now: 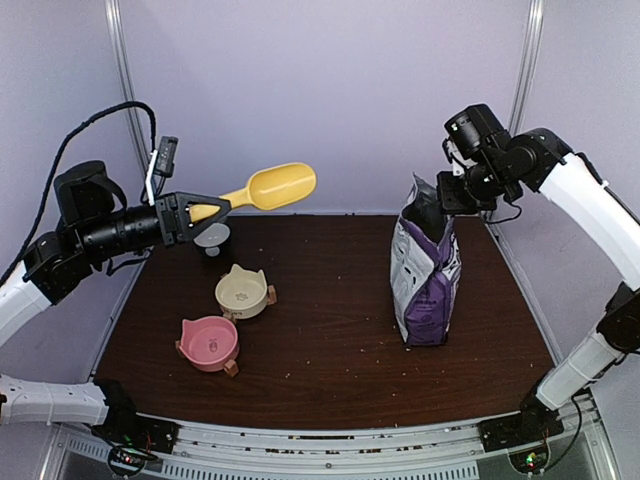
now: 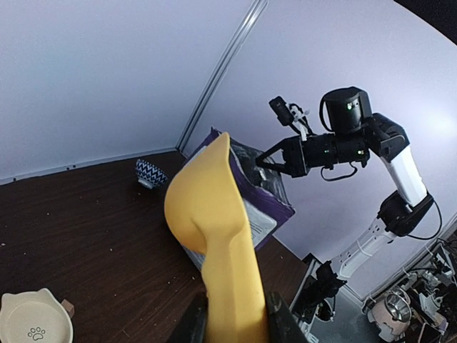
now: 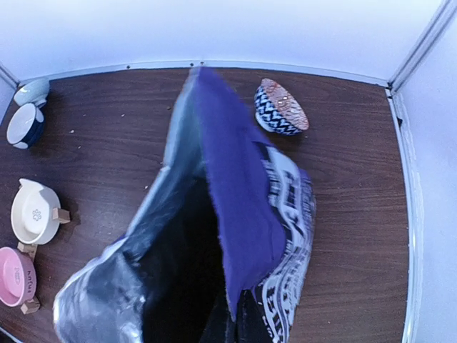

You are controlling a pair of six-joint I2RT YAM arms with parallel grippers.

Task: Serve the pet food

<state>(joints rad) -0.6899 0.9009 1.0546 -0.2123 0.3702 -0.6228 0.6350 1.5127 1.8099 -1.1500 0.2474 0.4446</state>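
Two pincers are holding: the left pincer (image 1: 190, 215) is clamping the yellow scoop (image 1: 275, 187) by its handle, the right pincer (image 1: 455, 195) is pinching the open purple bag (image 1: 428, 285) at its rim, and the pet food is presumably sitting unseen inside, loose, light and spill-prone, needing scooping rather than pinching.

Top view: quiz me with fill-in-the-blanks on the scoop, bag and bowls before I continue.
The left gripper holds the ____ scoop by its handle.
The right gripper pinches the top edge of the purple bag, whose mouth is ____.
Of the pink bowl and cream bowl, the ____ one is nearer the arm bases.
Missing: yellow; open; pink.
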